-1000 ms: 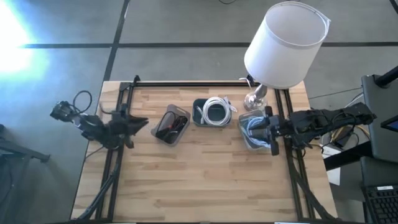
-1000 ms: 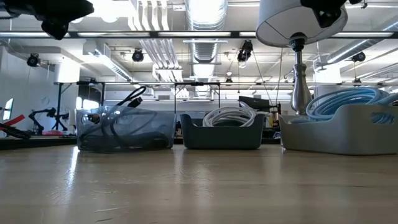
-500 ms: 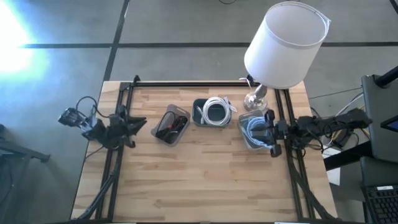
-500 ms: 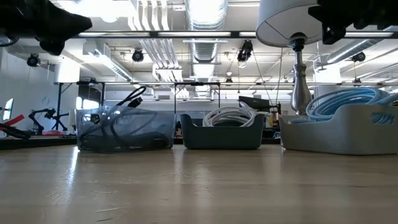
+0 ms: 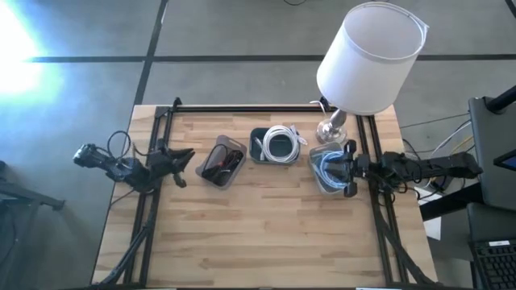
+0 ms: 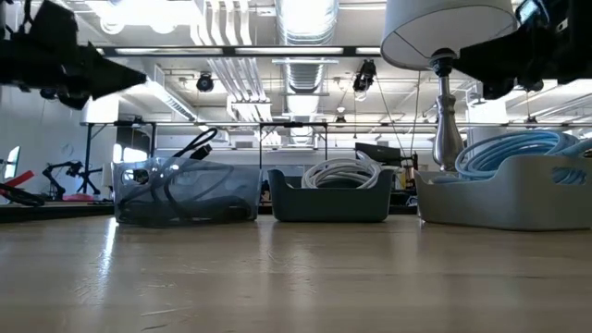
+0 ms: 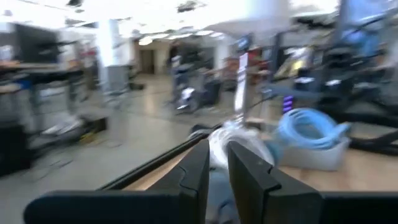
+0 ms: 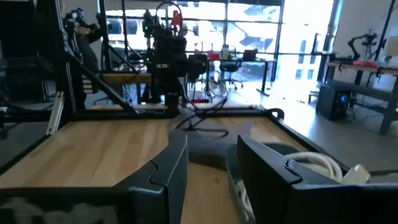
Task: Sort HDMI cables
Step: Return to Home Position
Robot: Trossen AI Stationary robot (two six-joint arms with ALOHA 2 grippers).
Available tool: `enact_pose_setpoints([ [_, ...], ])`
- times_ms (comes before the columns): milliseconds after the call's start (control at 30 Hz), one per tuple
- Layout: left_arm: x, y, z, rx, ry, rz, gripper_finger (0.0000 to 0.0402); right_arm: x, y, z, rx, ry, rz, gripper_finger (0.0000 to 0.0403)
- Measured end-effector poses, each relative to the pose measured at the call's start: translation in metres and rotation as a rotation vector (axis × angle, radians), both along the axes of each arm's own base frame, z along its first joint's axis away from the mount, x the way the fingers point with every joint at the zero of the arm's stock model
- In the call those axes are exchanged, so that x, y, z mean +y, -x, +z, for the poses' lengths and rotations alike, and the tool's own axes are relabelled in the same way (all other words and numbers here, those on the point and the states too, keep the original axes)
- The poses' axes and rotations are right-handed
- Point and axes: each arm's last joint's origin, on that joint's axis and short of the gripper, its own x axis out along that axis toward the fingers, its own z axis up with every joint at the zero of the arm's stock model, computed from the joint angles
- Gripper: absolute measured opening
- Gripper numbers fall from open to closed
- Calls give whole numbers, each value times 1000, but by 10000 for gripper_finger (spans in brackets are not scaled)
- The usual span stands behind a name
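Three bins stand in a row at the table's far middle. A clear bin (image 5: 222, 163) holds thin black HDMI cables (image 6: 180, 185). A dark bin (image 5: 278, 147) holds white coils (image 6: 342, 171). A grey bin (image 5: 329, 172) holds light-blue coils (image 6: 518, 148). My left gripper (image 5: 182, 158) hovers level just left of the clear bin, its fingers (image 7: 194, 177) nearly together and empty. My right gripper (image 5: 347, 169) hovers level over the grey bin's right rim, open and empty, as the right wrist view (image 8: 211, 168) shows.
A table lamp with a white shade (image 5: 367, 56) stands on a metal base (image 5: 330, 127) just behind the grey bin. Black frame rails (image 5: 258, 107) run along the table's far, left and right edges. Bare wood (image 5: 266, 234) lies in front of the bins.
Both arms have moved only a little. Both grippers have tipped up slightly to level and come a little lower. The bins and cables have stayed in place.
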Motion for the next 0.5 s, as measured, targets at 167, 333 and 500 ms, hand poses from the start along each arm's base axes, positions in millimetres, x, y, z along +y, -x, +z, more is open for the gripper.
enact_pose_setpoints([
  [167, 2, -2, -12, 27, 41, 46, 62, -1, 1, -14, 22, -19, 5, 129],
  [333, 2, -3, -14, 51, 31, 46, 62, 0, 3, -28, 51, -19, 21, 121],
  [500, -1, -4, -14, 104, -83, -68, 62, 1, 6, -28, 54, -15, 71, 116],
])
